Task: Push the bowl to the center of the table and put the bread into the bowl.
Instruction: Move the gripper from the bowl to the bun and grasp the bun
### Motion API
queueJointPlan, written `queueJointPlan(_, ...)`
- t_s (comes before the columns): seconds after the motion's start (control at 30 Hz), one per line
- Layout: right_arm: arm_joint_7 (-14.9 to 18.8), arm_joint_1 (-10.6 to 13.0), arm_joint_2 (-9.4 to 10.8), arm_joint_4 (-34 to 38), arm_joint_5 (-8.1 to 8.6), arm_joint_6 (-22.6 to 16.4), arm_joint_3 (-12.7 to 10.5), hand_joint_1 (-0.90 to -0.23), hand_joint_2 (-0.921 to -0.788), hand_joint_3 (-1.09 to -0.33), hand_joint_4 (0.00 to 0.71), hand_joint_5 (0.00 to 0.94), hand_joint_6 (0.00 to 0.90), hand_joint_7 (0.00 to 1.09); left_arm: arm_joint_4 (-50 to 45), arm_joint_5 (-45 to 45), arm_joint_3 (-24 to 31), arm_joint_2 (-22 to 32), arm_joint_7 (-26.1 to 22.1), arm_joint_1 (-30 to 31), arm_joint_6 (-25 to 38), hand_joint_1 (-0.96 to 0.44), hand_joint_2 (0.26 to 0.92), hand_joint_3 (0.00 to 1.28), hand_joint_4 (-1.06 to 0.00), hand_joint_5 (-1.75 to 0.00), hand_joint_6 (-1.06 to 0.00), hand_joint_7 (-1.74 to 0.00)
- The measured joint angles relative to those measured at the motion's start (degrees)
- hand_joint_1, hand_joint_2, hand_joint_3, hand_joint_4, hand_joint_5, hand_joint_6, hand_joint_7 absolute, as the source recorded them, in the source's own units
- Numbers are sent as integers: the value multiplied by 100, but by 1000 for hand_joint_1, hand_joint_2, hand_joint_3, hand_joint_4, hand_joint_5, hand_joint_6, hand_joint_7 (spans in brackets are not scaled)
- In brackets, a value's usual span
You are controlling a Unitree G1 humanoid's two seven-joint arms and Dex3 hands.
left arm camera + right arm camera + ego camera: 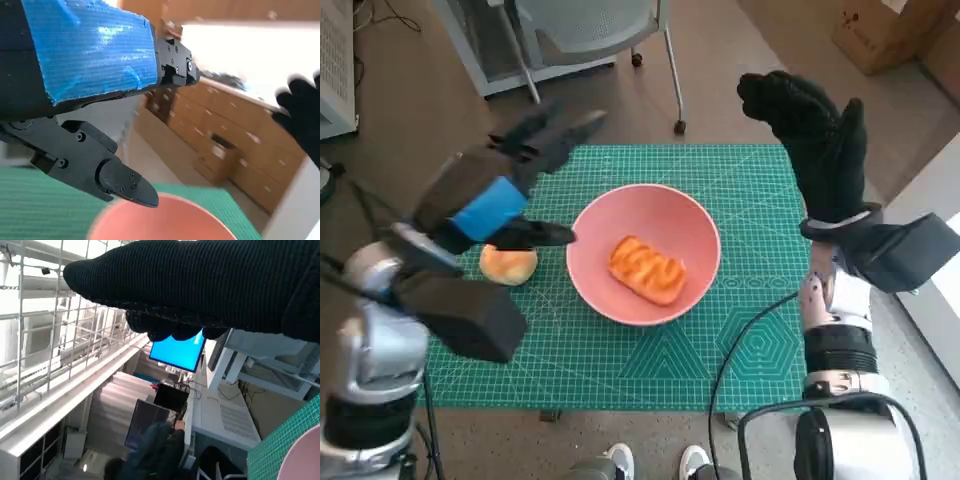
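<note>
Glazed golden bread [646, 269] — pink bowl [695, 222]

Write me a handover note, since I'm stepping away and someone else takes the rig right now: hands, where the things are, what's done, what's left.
Left hand: holds nothing, fingers apart, raised over the mat's left side beside the bowl.
Right hand: empty, raised above the mat's far right corner.
Pink bowl: near the middle of the green mat.
Long glazed bread: lying inside the bowl.
Round bun: on the mat just left of the bowl, outside it.
Done: bowl looks centred, one bread in.
Left: perhaps the bun, if it counts as bread.
</note>
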Motion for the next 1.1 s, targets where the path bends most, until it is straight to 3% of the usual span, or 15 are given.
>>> queueJointPlan(0.3,165,-145,4,244,8,-70,-77,-606,-921,-519,245,0,367,0,-394,-162,452,460,-344,365,381,-221,718,0,-104,0,-245,-104)
queueJointPlan(0.6,285,-221,1,459,35,-85,-148,-595,-921,-516,247,1,366,1,-488,-139,546,633,-414,856,749,-137,715,1,-89,0,-246,-85)
queueJointPlan(0.83,314,-315,4,570,32,-87,-188,-599,-921,-514,243,0,366,1,-294,-110,295,608,-408,992,1072,-118,724,5,-73,0,-240,-59)
queueJointPlan(1.1,347,-378,-14,613,33,-98,-222,-588,-921,-512,238,0,354,0,653,132,-315,570,-399,895,1267,-153,736,8,-50,0,-221,-30)
